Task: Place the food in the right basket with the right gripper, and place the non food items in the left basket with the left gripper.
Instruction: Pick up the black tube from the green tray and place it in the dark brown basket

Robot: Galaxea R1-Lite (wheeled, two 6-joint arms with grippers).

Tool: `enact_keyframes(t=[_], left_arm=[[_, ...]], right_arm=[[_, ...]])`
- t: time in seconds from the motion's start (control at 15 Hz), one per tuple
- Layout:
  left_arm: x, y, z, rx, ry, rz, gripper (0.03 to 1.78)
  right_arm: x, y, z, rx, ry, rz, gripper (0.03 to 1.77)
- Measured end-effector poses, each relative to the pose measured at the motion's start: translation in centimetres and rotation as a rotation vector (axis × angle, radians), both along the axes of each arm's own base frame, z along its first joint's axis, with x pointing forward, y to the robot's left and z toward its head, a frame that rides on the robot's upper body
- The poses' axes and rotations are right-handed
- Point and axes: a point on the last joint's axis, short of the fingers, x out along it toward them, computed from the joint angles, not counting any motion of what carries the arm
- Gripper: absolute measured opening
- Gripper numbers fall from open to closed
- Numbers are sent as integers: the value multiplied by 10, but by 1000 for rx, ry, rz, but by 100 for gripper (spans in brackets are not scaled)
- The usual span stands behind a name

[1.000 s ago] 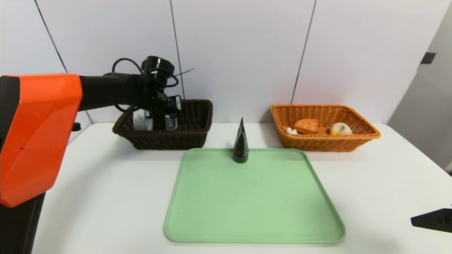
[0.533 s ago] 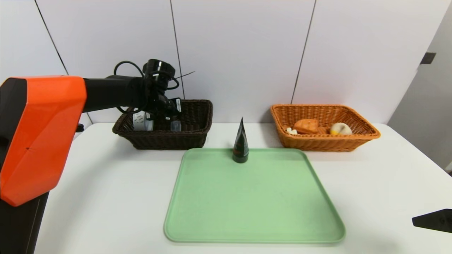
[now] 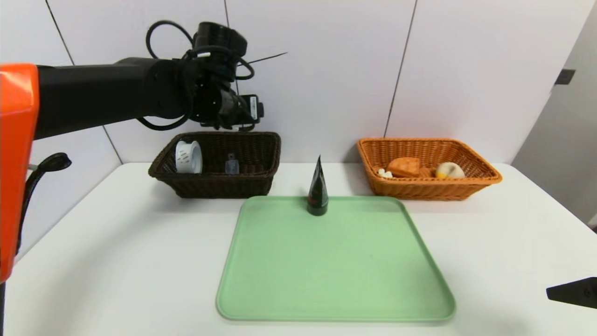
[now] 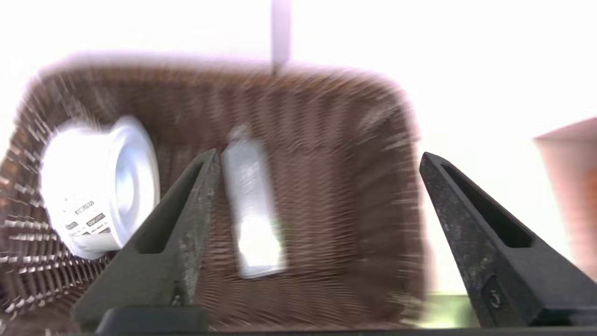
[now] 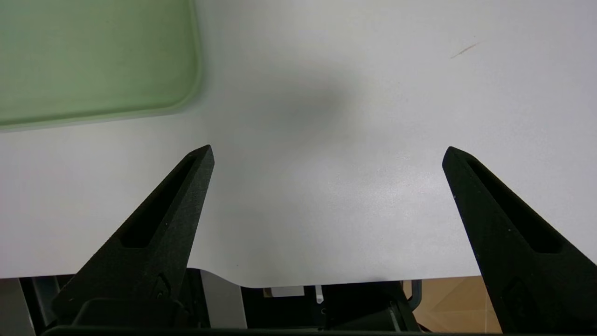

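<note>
The left gripper (image 4: 317, 158) is held above the dark brown basket (image 3: 252, 179), its fingers spread wide with nothing between them. Below it, inside that basket, the white tape roll (image 3: 188, 157) is seen standing on edge at the robot's left end, and the flat grey case (image 3: 232, 166) lies just beside it toward the middle; neither is touched by the gripper. The dark cone-shaped tube (image 3: 318, 189) is left standing upright on the far edge of the green tray (image 3: 336, 275), between the two baskets and well apart from both grippers. In the orange basket (image 3: 471, 186), to the robot's right, the waffle slice (image 3: 405, 166) and the cream bun (image 3: 449, 171) are found lying near each other. The right gripper (image 5: 326, 154) is parked low at the near right edge of the white worktop (image 3: 116, 242), open and empty, near a corner of the tray. Pale wall panels are seen behind the worktop.
</note>
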Motion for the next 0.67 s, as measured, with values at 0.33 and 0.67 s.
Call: enact_keyframes(t=[0.33, 0.67], left_arm=[[-68, -56, -16, 34, -55, -32, 161], [-125, -93, -55, -9, -143, -119, 166]], right_arm=[[0, -2, -1, 0, 6, -20, 170], [0, -4, -4, 4, 18, -42, 170]])
